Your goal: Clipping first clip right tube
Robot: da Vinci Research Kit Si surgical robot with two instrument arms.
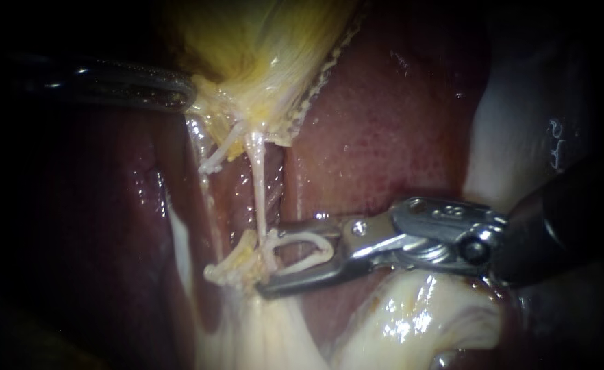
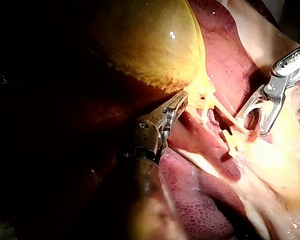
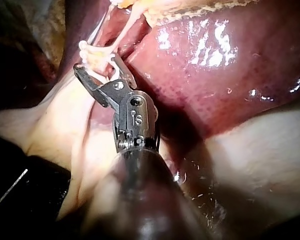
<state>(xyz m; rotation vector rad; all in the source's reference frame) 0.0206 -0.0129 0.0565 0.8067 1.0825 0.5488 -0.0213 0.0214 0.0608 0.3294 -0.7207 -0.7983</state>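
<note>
The yellow gallbladder (image 1: 268, 48) narrows into two pale strands. The thicker right tube (image 1: 257, 185) runs down between the jaws of my right instrument (image 1: 271, 262), which hold a white clip (image 1: 331, 250) that stands open around the tube. The left tube (image 1: 214, 156) beside it is already cut, with only short upper and lower stumps remaining. My left instrument (image 1: 179, 92) is shut on the gallbladder's neck. The left wrist view shows those jaws (image 2: 177, 102) gripping yellow tissue, with the right instrument (image 2: 251, 125) beyond. In the right wrist view, the right instrument (image 3: 96, 62) straddles the strand.
Dark red liver (image 1: 384, 123) lies behind and on both sides of the tubes. A pale frayed knot of tissue (image 1: 237, 264) sits just left of the clip's tips. Glossy whitish tissue (image 1: 411, 315) lies under the right instrument's shaft.
</note>
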